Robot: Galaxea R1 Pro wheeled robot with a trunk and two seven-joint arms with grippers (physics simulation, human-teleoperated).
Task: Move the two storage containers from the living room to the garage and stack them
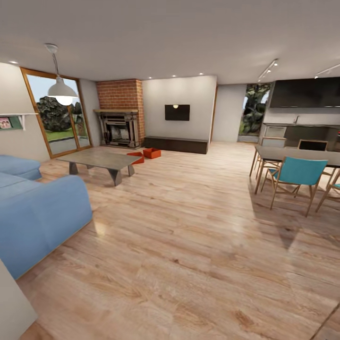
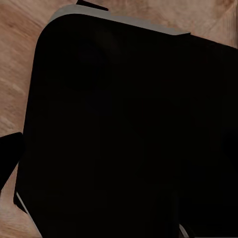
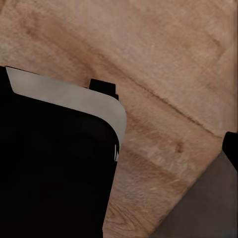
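I am in the living room, looking across its light wood-plank flooring (image 1: 189, 245). The two storage containers stand far off on that flooring in front of the brick fireplace (image 1: 120, 111). One orange-red bin (image 1: 152, 152) is in full sight; the other (image 1: 136, 157) sits just left of it, partly hidden behind the coffee table (image 1: 100, 159). In both wrist views I look down on wood planks and a black body of the robot (image 2: 124, 139) (image 3: 54, 168). A dark tip at the edge of each wrist view may be a finger; how the jaws stand is unclear.
A blue corner sofa (image 1: 33, 208) fills the near left. A dining table (image 1: 302, 155) with a teal chair (image 1: 297, 174) stands at the right. Wood-framed glass doors (image 1: 59, 113) are on the left wall, a low dark TV bench (image 1: 175, 144) at the back. Wide open flooring runs between sofa and dining set.
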